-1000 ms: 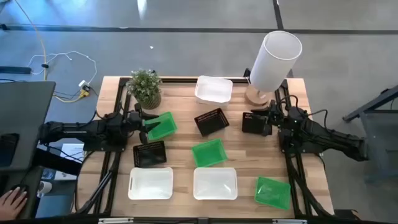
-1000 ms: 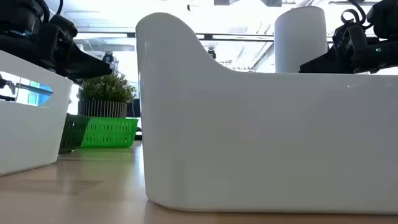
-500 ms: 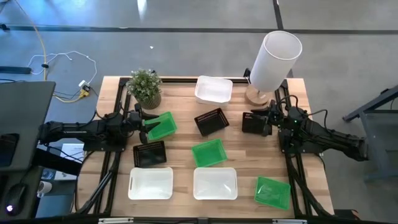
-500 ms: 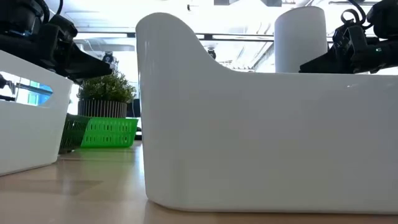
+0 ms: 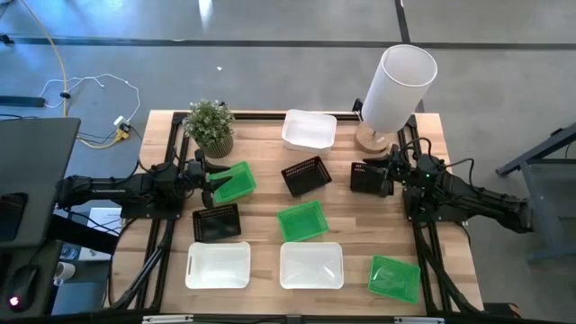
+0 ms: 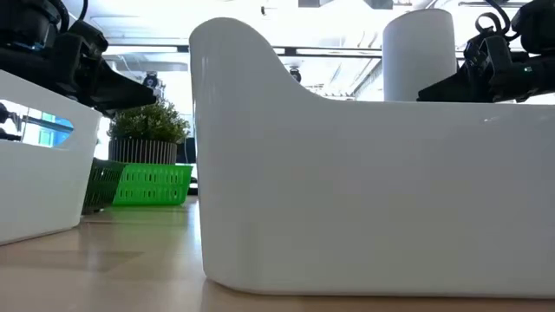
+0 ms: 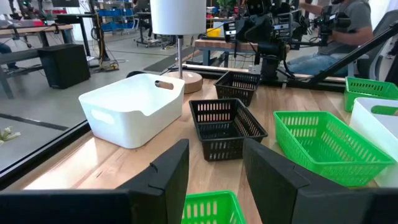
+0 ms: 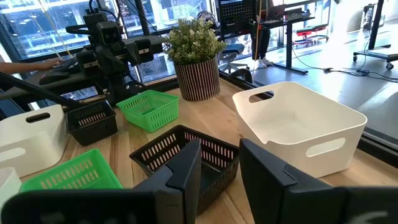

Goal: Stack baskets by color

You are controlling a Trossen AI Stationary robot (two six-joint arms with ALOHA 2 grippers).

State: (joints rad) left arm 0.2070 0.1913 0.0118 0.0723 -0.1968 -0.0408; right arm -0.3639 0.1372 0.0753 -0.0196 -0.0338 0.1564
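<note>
Green basket lies under the left tool (fingers parted); right tool, parted, over black basket.

wooden table, nine baskets, plant, cylinder

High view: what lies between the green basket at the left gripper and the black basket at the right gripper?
A second black basket, standing apart from both; the high view shows it.
</note>
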